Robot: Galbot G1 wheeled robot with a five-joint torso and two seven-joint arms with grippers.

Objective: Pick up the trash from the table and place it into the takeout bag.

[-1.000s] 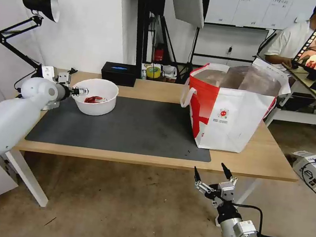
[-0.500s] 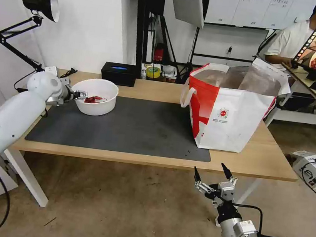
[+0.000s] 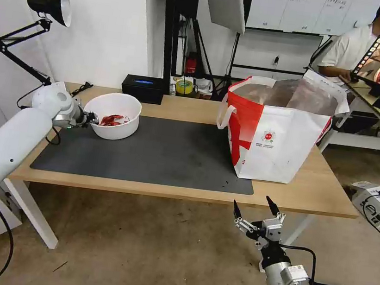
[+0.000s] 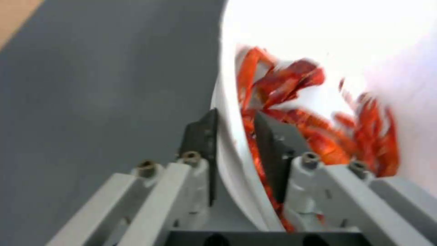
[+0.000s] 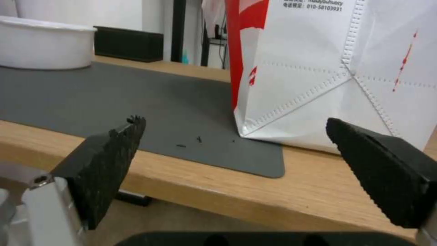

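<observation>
The left gripper (image 4: 234, 131) is closing its jaws over the white bowl's (image 3: 114, 115) rim near the table's (image 3: 304, 195) far left corner, readying a lift; the right gripper (image 3: 257, 209) idles, jaws apart.

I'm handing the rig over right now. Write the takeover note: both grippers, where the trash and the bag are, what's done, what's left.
Left gripper: at the left side of the white bowl, one finger outside the wall, one inside among the red scraps, straddling the rim; gap still visible, not yet gripped.
Right gripper: open, parked below the table edge, holding nothing.
Bowl sits on the grey mat, far left. Takeout bag stands open on the right.
Done: rim grasp set up. What is already in the bag cannot be seen.
Left: lift the bowl, carry it across, tip the scraps into the bag.
</observation>
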